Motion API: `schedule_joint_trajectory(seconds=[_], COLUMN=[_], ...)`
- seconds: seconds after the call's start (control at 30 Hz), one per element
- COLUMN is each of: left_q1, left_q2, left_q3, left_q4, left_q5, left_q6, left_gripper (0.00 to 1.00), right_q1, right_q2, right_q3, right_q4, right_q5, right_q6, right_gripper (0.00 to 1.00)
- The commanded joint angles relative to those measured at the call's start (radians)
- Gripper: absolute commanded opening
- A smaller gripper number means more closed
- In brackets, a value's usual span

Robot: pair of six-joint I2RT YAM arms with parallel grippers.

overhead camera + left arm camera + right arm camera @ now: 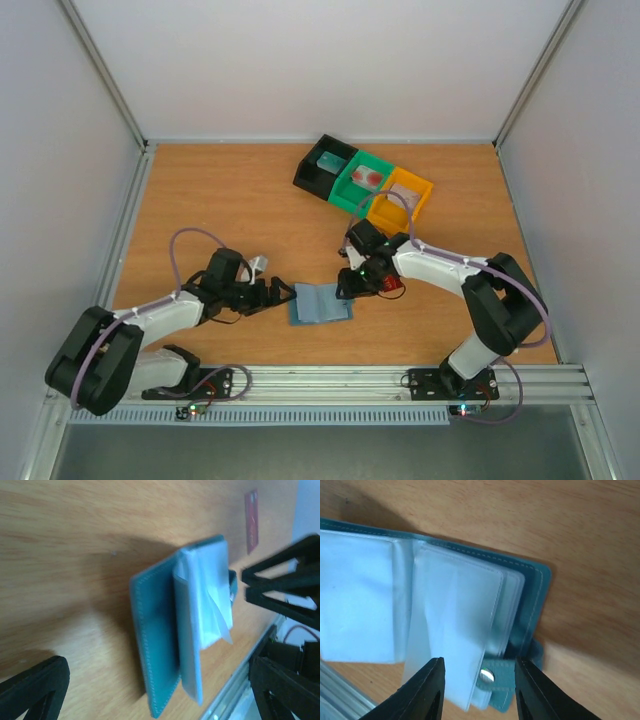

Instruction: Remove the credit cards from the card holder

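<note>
The light blue card holder (320, 303) lies open on the table between my two grippers. My left gripper (283, 294) is open at its left edge. In the left wrist view the holder (160, 630) lies between the wide-apart fingers (32, 687), with its clear sleeves fanned up. My right gripper (346, 287) is open over the holder's right edge. In the right wrist view its fingers (427, 692) straddle the clear sleeves (455, 620) and the snap tab (492, 676). A dark red card (392, 285) lies on the table beside the right gripper and shows in the left wrist view (251, 522).
A black bin (312, 172), a green bin (345, 195) and an orange bin (415, 205) stand in a row at the back. The black one holds a pale teal card (328, 160). A metal rail (330, 380) runs along the near edge. White walls enclose the table.
</note>
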Motion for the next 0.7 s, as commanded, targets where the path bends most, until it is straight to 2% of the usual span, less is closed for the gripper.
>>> schedule_joint_trajectory(seconds=[0.0,0.17,0.27,0.33,0.4,0.5,0.53,0.6,0.67], left_q1=[-0.054,-0.134,-0.157,-0.168,-0.179,-0.182,-0.182,-0.182,-0.182], left_q2=[0.05,0.087,0.102,0.105,0.106,0.108,0.106,0.093,0.082], left_q3=[0.017,0.016,0.042,0.054,0.06,0.048,0.04,0.026,0.021], left_q4=[0.098,0.182,0.207,0.24,0.239,0.196,0.187,0.18,0.18], left_q5=[0.112,0.105,0.089,0.043,-0.015,-0.104,-0.129,-0.149,-0.152], left_q6=[0.082,0.046,0.051,0.025,0.01,-0.003,-0.008,-0.028,-0.028], left_gripper=[0.99,0.99,0.99,0.94,0.81,0.41,0.32,0.24,0.13], right_q1=[0.027,0.028,0.029,0.029,0.027,0.028,0.027,0.028,0.028], right_q2=[0.069,0.081,0.09,0.089,0.083,0.078,0.078,0.081,0.091], right_q3=[0.008,-0.003,-0.012,-0.023,-0.036,-0.048,-0.049,-0.05,-0.045], right_q4=[0.086,0.115,0.154,0.179,0.196,0.214,0.224,0.257,0.317], right_q5=[-0.032,-0.049,-0.137,-0.177,-0.197,-0.219,-0.231,-0.261,-0.301], right_q6=[0.051,0.072,0.079,0.109,0.131,0.141,0.144,0.155,0.184], right_gripper=[0.38,0.35,0.34,0.32,0.32,0.32,0.32,0.31,0.29])
